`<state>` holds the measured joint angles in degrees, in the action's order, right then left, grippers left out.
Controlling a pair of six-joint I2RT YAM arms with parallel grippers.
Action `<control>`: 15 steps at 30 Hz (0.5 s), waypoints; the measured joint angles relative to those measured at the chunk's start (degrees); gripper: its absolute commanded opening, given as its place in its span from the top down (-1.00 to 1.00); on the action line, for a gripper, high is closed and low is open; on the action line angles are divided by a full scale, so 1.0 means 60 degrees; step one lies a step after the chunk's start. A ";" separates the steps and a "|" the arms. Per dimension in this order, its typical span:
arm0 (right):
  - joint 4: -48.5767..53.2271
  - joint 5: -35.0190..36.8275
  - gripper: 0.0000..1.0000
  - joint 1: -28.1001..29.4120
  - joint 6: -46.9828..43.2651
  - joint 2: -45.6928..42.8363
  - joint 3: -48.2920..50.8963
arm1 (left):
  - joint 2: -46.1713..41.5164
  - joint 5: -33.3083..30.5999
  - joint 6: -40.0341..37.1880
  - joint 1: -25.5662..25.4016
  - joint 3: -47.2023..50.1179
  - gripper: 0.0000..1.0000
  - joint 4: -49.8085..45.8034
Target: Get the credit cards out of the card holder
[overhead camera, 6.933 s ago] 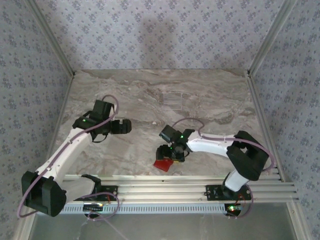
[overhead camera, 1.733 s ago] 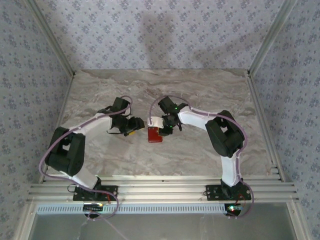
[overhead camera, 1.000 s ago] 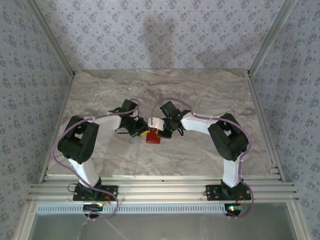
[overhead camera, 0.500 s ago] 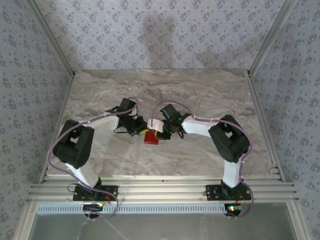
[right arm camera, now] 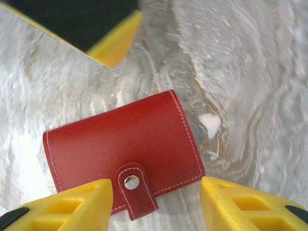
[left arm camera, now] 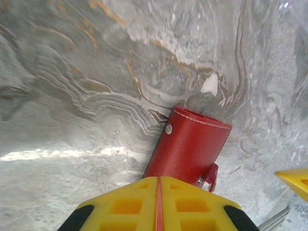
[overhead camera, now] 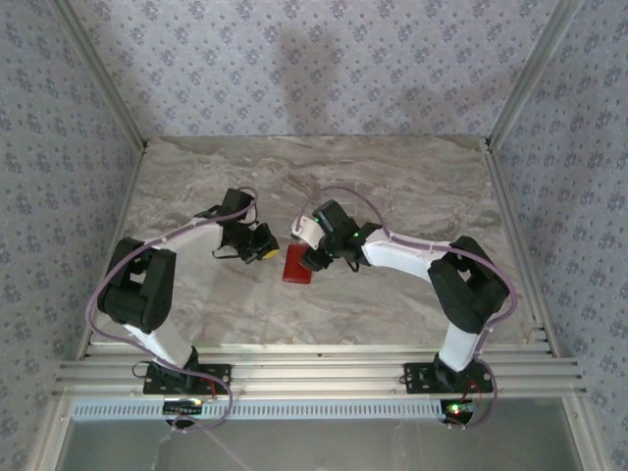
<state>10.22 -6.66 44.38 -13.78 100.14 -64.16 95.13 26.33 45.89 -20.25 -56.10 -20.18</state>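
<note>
Right wrist view looks down on the card holder point(right arm camera: 125, 144), a small flat red wallet with a pebbled leather-like skin and pale stitching along its rounded edges. It is folded closed, its short strap point(right arm camera: 137, 192) fastened by a pale metal snap, so whatever is inside is hidden. It lies flat on the table point(overhead camera: 392, 186), a smooth grey marble-patterned surface with brownish veins. The right gripper point(right arm camera: 156, 192) stands with its blocky yellow fingers point(right arm camera: 72, 202) spread wide to either side of the strap edge, gripping nothing. In the left wrist view the left gripper point(left arm camera: 158, 185) has its yellow pads pressed together, and the holder's end with the small red tab point(left arm camera: 210, 175) lies just in front of them. From the top external view the holder sits mid-table between the two grippers, the left one just beside its left edge.
</note>
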 measured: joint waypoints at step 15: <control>0.4273 0.1982 -0.39 0.0750 0.7504 0.1206 -0.2965 | -0.0608 0.0011 -0.0499 0.1056 0.0073 0.77 -0.0452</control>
<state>35.86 5.23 48.88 31.24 107.37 -81.95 91.48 26.39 42.89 -13.91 -55.66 -22.90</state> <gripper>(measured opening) 0.676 0.115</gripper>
